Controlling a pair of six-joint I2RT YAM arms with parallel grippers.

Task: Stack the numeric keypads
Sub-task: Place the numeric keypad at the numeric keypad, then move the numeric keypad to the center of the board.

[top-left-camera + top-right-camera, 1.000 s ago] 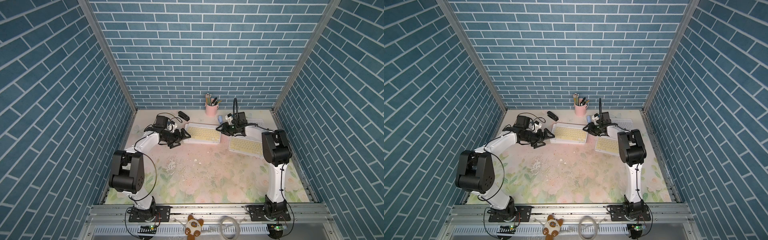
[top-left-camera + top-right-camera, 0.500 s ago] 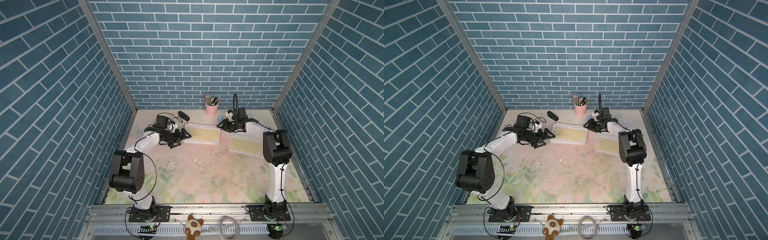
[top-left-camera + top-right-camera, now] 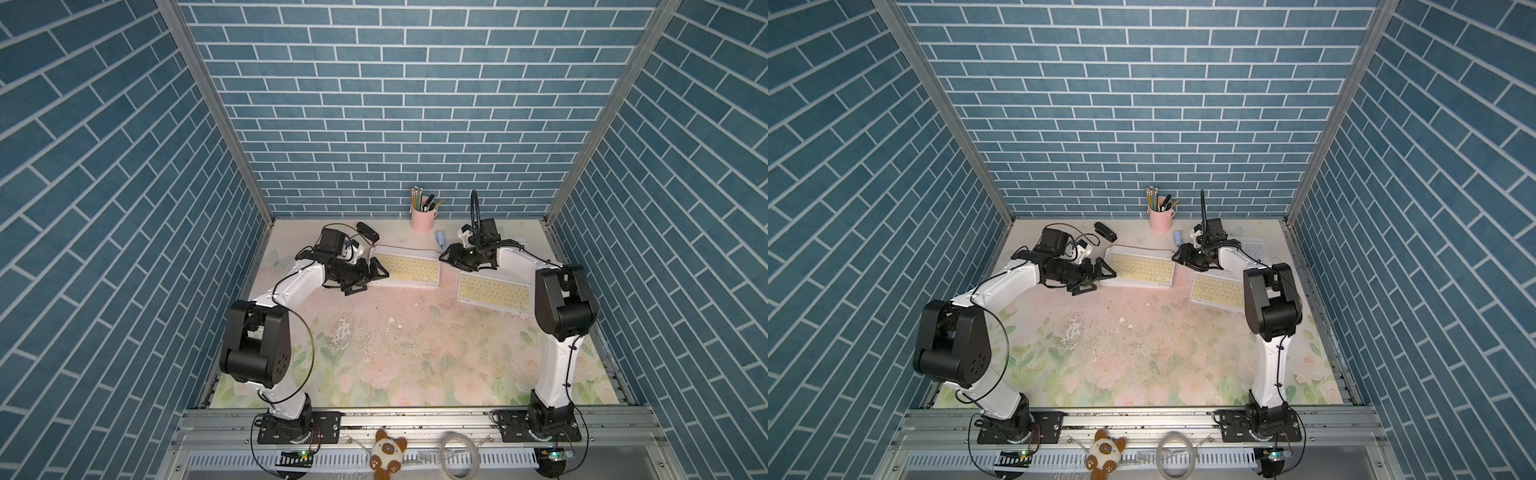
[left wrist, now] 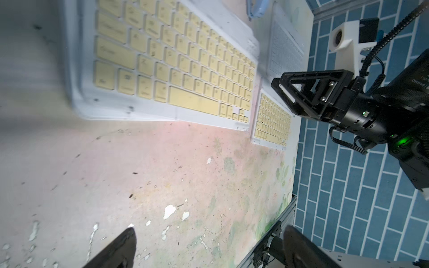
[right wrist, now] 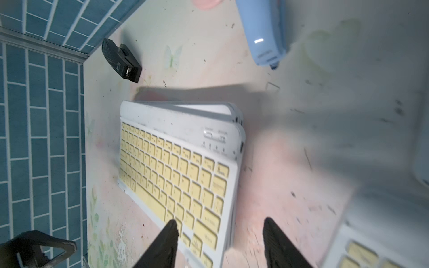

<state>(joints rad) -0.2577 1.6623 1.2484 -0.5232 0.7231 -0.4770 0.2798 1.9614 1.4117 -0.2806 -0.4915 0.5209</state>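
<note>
A stack of numeric keypads lies mid-back on the table, its top one with pale yellow keys and another's white edge showing beneath. A single yellow-keyed keypad lies to its right, and a white one sits behind my right arm. My left gripper stands open at the stack's left end, nothing between its fingers. At the stack's right end my right gripper is open; one finger hangs over the keys, its partner past the keypad's end.
A pink pencil cup stands at the back wall. A black stapler and a small blue item lie just behind the stack. Blue brick walls close three sides. A toy cat hangs on the front rail.
My right gripper's jaws have widened at the stack's right end and its wrist has shifted slightly. The left arm has shifted slightly too; the keypads look unmoved.
</note>
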